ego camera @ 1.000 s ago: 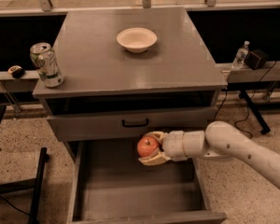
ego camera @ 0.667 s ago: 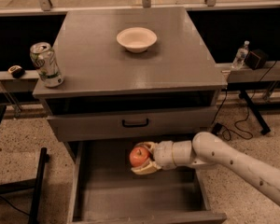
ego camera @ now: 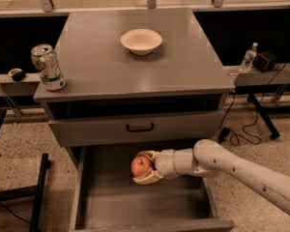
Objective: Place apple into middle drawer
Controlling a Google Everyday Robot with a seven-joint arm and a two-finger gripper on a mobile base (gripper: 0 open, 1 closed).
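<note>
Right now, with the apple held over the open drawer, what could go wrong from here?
1. The end effector grips the apple, apparently above the middle drawer floor. If released from there, the round apple may drop and roll on the flat floor.
2. The arm reaches in just below the closed drawer front. Pulling out steeply could bump it.
</note>
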